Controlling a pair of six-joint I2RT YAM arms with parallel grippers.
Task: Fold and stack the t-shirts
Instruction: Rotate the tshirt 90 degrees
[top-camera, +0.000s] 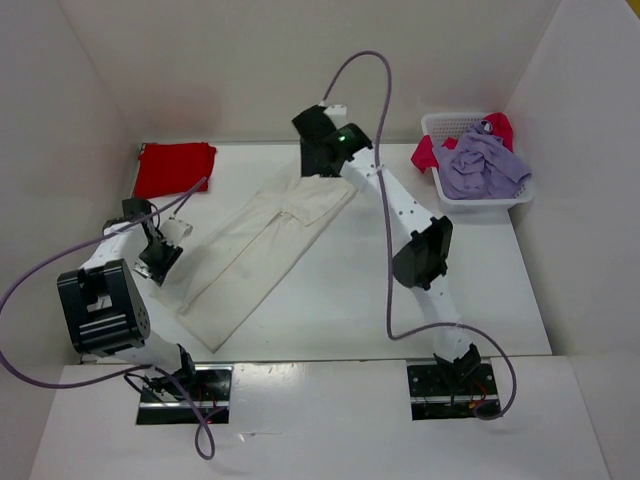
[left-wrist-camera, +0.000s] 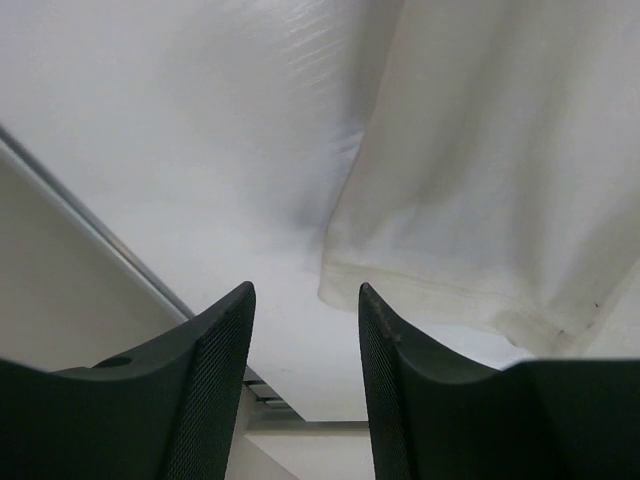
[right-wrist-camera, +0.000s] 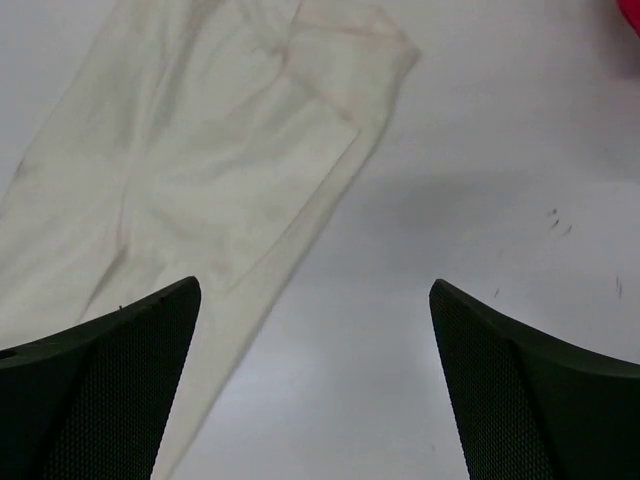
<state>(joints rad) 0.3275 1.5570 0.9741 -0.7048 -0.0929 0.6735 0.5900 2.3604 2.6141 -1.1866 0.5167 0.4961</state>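
Two arms attend one off-white t-shirt (top-camera: 262, 250), which lies as a long folded strip slanting across the middle of the counter (top-camera: 330, 300), from near left to far centre. The left arm (top-camera: 118, 242) has its jaws part open and empty just beside the strip's near-left hem corner. The right arm (top-camera: 400, 205) has its jaws spread wide and empty above the far end. One arm at each end suits a crosswise fold next, I judge. A folded red t-shirt (top-camera: 172, 168) at far left likely marks the stack. A lavender t-shirt (top-camera: 485, 165) and a pinkish-red t-shirt (top-camera: 428, 152) wait in the basket (top-camera: 520, 198) at far right.
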